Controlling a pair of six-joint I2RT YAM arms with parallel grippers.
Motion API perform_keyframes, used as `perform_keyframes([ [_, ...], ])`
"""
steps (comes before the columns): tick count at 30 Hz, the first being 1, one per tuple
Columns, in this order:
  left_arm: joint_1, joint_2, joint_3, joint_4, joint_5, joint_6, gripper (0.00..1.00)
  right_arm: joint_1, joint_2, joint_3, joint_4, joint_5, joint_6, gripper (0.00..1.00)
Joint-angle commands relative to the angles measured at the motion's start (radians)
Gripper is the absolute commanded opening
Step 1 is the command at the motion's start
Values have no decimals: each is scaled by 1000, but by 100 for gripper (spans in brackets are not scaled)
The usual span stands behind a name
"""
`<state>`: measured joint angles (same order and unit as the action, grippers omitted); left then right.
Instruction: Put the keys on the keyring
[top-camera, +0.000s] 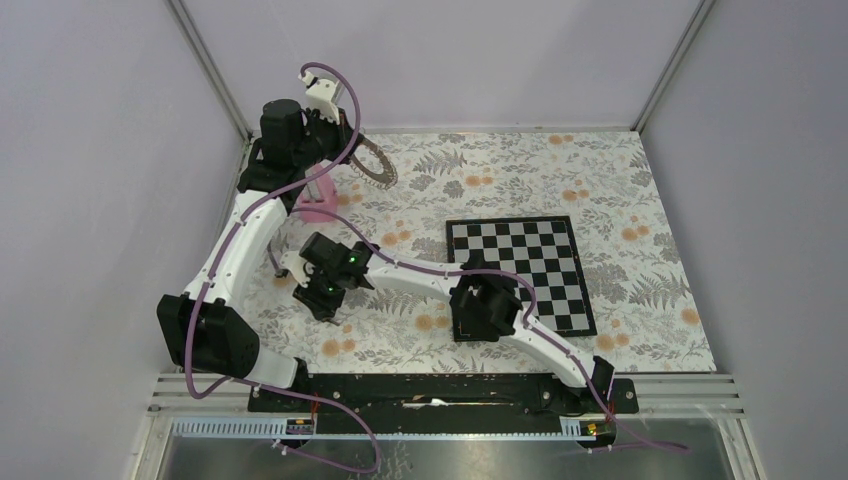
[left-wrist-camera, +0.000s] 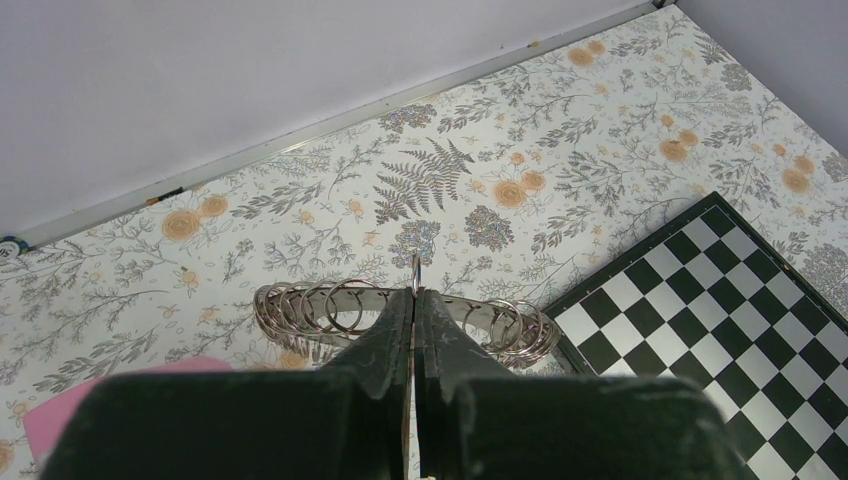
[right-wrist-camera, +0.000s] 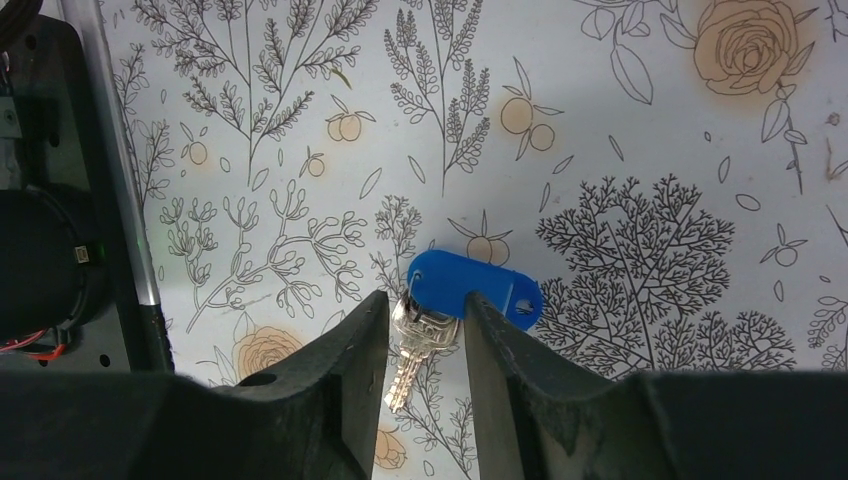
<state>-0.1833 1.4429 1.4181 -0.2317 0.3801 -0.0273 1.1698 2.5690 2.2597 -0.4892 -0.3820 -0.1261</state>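
Note:
The keyring (left-wrist-camera: 300, 310), a metal band strung with several small split rings, is held above the table at the back left; it also shows in the top view (top-camera: 375, 166). My left gripper (left-wrist-camera: 415, 296) is shut on it, its jaws pressed together on a thin ring that stands up between them; in the top view my left gripper (top-camera: 350, 152) is just left of the keyring. A key (right-wrist-camera: 425, 338) with a blue plastic tag (right-wrist-camera: 475, 285) lies flat on the floral cloth. My right gripper (right-wrist-camera: 424, 306) is open, one finger on each side of the key's head. In the top view my right gripper (top-camera: 312, 292) hides the key.
A chessboard (top-camera: 520, 272) lies right of centre; its corner shows in the left wrist view (left-wrist-camera: 720, 300). A pink block (top-camera: 318, 206) stands under the left arm's wrist, below the keyring. The back wall rail (left-wrist-camera: 300, 135) runs behind the keyring.

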Motion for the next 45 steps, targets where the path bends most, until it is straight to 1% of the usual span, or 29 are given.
perform_keyframes([
  [1, 5, -19, 13, 71, 25, -10, 0, 21, 9, 41, -17, 18, -8, 40],
  [17, 5, -14, 10, 65, 43, -10, 0, 40, 3, 39, -34, 75, -49, 32],
  [38, 5, -8, 22, 46, 40, -5, 0, 48, -32, 34, -57, 81, -45, 15],
  [43, 5, -10, 21, 45, 38, -2, 0, 48, -39, 28, -64, 78, -38, 9],
  [45, 6, -11, 21, 43, 38, -1, 0, 48, -44, 23, -67, 81, -37, 4],
])
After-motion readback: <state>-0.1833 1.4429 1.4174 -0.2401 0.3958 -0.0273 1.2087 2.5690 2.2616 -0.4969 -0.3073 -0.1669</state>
